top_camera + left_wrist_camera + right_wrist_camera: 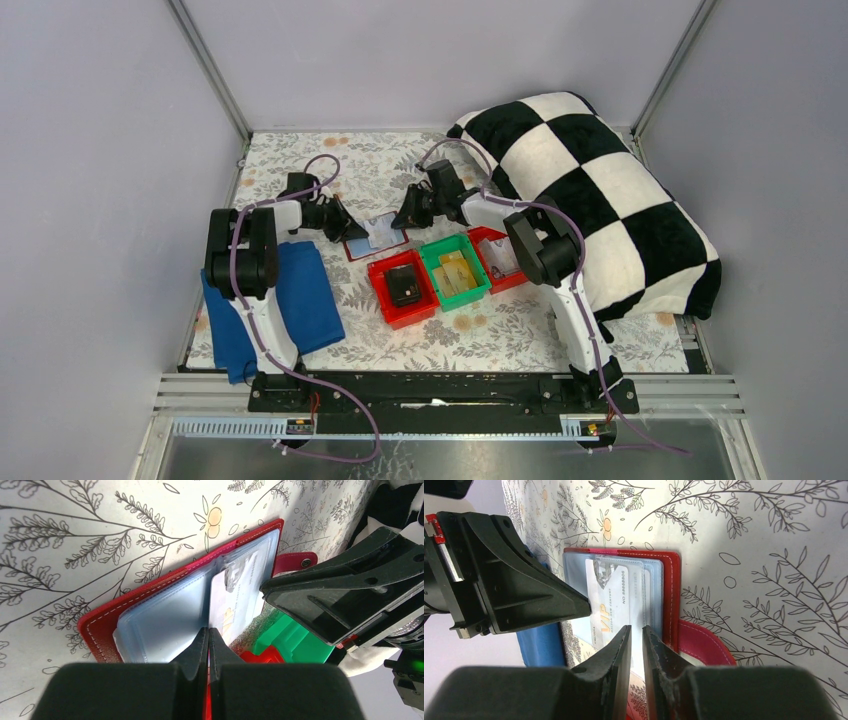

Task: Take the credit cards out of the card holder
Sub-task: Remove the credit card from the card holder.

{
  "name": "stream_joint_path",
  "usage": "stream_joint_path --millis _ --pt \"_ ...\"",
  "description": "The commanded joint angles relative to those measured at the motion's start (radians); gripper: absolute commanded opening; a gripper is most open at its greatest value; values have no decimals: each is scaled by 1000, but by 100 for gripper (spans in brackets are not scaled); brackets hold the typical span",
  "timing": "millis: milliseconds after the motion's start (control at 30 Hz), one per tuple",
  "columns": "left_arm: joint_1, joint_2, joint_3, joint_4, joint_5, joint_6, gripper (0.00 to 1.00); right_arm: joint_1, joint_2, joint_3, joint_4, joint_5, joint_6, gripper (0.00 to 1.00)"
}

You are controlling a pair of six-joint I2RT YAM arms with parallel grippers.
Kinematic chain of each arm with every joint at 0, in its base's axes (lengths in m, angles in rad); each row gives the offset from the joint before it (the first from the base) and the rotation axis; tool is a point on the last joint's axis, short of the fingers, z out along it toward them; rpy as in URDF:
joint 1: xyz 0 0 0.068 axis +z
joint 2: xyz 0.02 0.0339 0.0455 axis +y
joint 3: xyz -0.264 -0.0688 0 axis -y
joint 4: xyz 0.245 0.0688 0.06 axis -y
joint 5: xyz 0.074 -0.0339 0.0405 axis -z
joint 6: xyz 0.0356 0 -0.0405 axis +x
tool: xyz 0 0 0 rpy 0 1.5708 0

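Firmly closed on the edge of a white card, the left fingers (199, 647) sit tip-down at the fold of the open card holder (107, 622). The right fingers (619, 645) stand narrowly parted at a white credit card's (611, 597) edge; I cannot tell whether they pinch it. The holder lies flat on the table (480, 335) between the arms, its long axis left to right, with the strap tab (701, 642) toward the right arm.
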Motion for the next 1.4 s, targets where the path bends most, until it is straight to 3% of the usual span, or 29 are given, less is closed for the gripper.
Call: stream_joint_path --millis 0,1367 --pt "4 -46 2 21 2 10 0 -11 -24 -43 -42 28 -22 22" --pt "9 -41 17 -21 34 54 0 27 -60 7 8 -40 -6 27"
